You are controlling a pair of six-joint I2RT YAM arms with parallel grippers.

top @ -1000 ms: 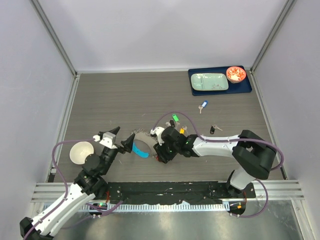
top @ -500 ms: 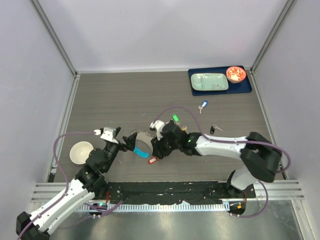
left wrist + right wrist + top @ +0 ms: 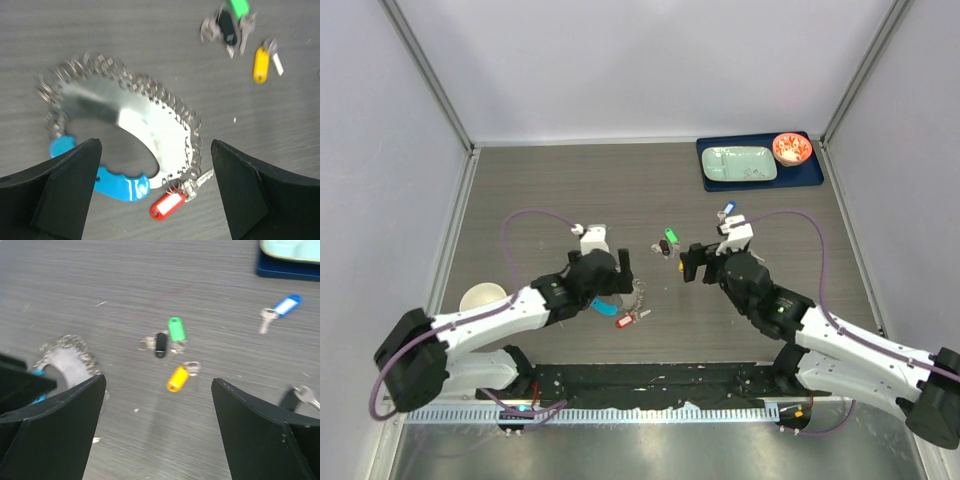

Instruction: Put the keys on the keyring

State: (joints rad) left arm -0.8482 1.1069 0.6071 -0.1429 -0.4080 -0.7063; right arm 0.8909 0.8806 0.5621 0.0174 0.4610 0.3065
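Note:
The keyring (image 3: 125, 110), a silvery chain loop with a blue crescent (image 3: 107, 176), lies flat on the table. In the top view (image 3: 632, 296) it is partly under my left gripper (image 3: 611, 272). A red-tagged key (image 3: 167, 205) touches the loop's lower edge among its small rings. My left gripper (image 3: 154, 146) hovers open and empty over the loop. My right gripper (image 3: 157, 382) is open and empty above the yellow key (image 3: 176, 378). The green key (image 3: 175, 329) and black key (image 3: 160, 344) lie beyond it, and the blue key (image 3: 286, 305) lies at the far right.
A white bowl (image 3: 480, 298) sits at the left near my left arm. A blue tray (image 3: 760, 180) at the back right holds a pale green plate (image 3: 740, 163) and a red bowl (image 3: 791, 149). Another dark-tagged key (image 3: 305, 395) lies by my right finger.
My right gripper has pulled back to the right, away from the keyring, leaving the red key at the loop. My left gripper has swung right and now hangs over the keyring.

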